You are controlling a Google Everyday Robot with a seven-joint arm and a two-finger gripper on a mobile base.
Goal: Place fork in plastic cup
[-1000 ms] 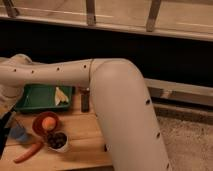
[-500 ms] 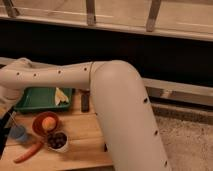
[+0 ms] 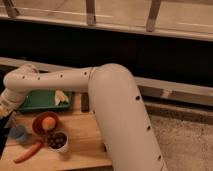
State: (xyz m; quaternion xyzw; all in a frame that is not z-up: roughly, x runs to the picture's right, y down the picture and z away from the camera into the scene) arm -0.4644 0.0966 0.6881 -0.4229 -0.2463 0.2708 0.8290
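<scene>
The fork cannot be made out clearly; a slim pale shape shows between the claw and the plastic cup, and whether it sits in the claw cannot be told. The plastic cup (image 3: 19,133), pale blue and translucent, stands upright at the lower left of the frame on the wooden bench (image 3: 85,145). The dark claw (image 3: 6,131) hangs just beside it at the far left edge, its fingers pressed together, partly cut off by the frame; whether it touches the cup is unclear. Right of the cup is an orange bowl (image 3: 38,128) with a round orange-yellow item (image 3: 48,122) in it, and just below and right of that a white cup (image 3: 59,142) with dark contents. An orange-red carrot (image 3: 27,151) lies slanted along the bench's lower left. Above the bowl a green tray (image 3: 35,101) holds a pale yellowish piece (image 3: 61,96), and a dark slim object (image 3: 85,102) lies by the tray's right end. The thick white arm (image 3: 120,110) rises from the lower right, bends at centre and reaches left over the tray. Speckled floor (image 3: 185,145) fills the lower right.
</scene>
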